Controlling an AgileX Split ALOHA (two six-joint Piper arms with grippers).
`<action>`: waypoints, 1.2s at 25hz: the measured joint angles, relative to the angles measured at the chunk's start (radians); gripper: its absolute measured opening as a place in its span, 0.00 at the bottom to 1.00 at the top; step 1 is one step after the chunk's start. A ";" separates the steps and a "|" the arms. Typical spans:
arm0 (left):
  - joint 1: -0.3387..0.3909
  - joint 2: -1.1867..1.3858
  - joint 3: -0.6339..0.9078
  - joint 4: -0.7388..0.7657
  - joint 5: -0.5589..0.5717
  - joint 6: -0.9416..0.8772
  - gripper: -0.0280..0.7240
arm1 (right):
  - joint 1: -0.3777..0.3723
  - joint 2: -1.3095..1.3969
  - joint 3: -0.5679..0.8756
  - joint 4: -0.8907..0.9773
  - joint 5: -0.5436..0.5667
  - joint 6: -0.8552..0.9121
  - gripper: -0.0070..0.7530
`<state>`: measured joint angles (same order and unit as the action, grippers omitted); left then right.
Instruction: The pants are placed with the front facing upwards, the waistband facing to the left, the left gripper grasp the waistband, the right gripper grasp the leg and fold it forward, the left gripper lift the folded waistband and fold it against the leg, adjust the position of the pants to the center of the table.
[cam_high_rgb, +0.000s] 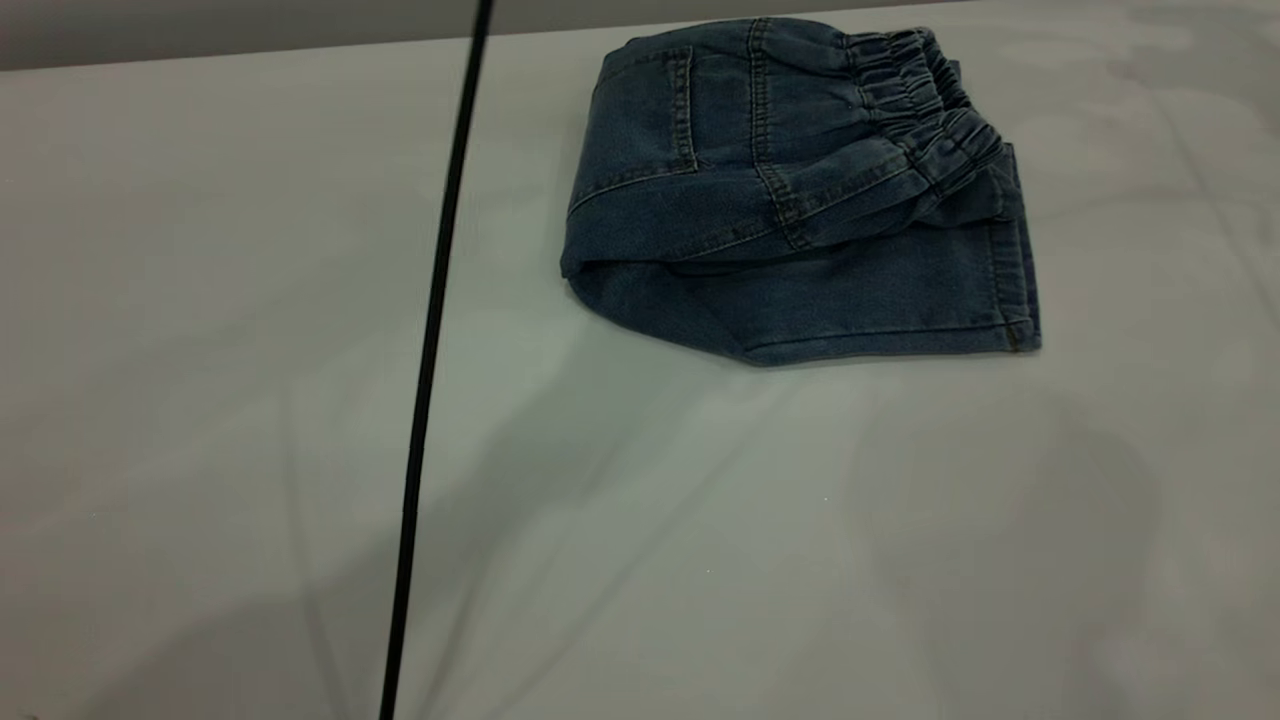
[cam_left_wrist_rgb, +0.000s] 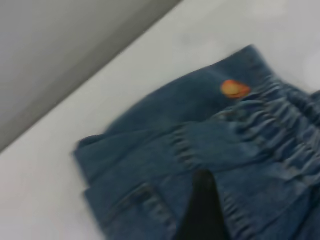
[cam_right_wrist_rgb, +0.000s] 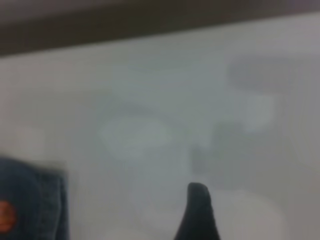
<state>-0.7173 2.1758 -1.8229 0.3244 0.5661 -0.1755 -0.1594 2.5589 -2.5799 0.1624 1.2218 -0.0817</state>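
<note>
— Where are the pants (cam_high_rgb: 800, 200) right now?

— Folded into a compact bundle on the table (cam_high_rgb: 700, 520), close to its far edge and a little toward the right side. The waistband (cam_high_rgb: 925, 110) lies on top, its gathered ruffles along the bundle's right end, and a stitched leg hem shows along the near right corner of the bundle.

— And your left gripper (cam_left_wrist_rgb: 202, 210)?

— My wrist camera shows only one dark tapered tip of it, over the denim just beside the ruffles. An orange patch (cam_left_wrist_rgb: 235, 89) sits on the fabric past the gathers. I cannot tell whether those fingers are parted or closed.

— The right gripper (cam_right_wrist_rgb: 197, 212)?

— Again a single black tip, over bare table, with a corner of the pants off to one side. Same answer: I cannot tell its state.

— Anything else?

— A thin black cable (cam_high_rgb: 435, 350) crosses the exterior view from the far edge to the near edge, left of the pants
</note>
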 joint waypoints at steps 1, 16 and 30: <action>0.000 0.002 -0.018 0.000 0.045 0.015 0.72 | 0.000 -0.023 0.000 0.000 0.000 0.000 0.64; -0.003 0.258 -0.251 -0.093 0.220 0.043 0.72 | 0.001 -0.468 0.000 0.182 0.003 -0.008 0.64; 0.000 0.432 -0.337 -0.038 0.223 0.073 0.72 | 0.001 -0.586 0.001 0.259 0.003 -0.020 0.64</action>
<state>-0.7178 2.6081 -2.1596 0.2861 0.7895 -0.1021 -0.1585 1.9732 -2.5792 0.4212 1.2246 -0.1014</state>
